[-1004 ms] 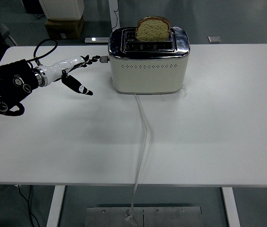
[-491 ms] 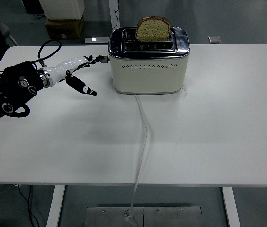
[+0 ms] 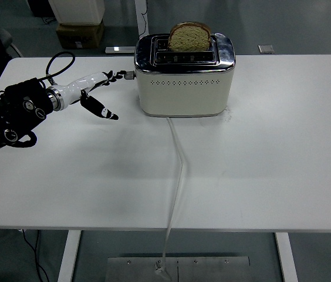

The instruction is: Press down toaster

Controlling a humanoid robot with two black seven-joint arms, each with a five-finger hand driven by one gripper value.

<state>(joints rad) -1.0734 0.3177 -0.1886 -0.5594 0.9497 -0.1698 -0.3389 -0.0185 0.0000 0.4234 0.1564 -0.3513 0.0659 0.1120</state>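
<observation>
Cream-bodied with a chrome top, the toaster (image 3: 184, 79) stands toward the far side of the white table (image 3: 259, 164), a slice of bread (image 3: 189, 36) standing tall out of one slot, which indicates the lever is not yet down. A small lever (image 3: 129, 74) projects from the toaster's left end face. The left hand (image 3: 89, 88) reaches in from the left edge, its fingers extended and spread, holding nothing; the fingertips (image 3: 114, 75) lie on the lever, and the thumb points down toward the table. A white power cord (image 3: 177, 176) runs from the toaster's front base across the table and over the near edge. The right hand is not in view. Judged step: press on the lever, just begun. The next move calls for keeping a fingertip on top of the lever and driving it straight down along the end face without pushing the toaster sideways. Against the frame one second earlier, the hand is in essentially the same place; toaster and cord are unchanged.
</observation>
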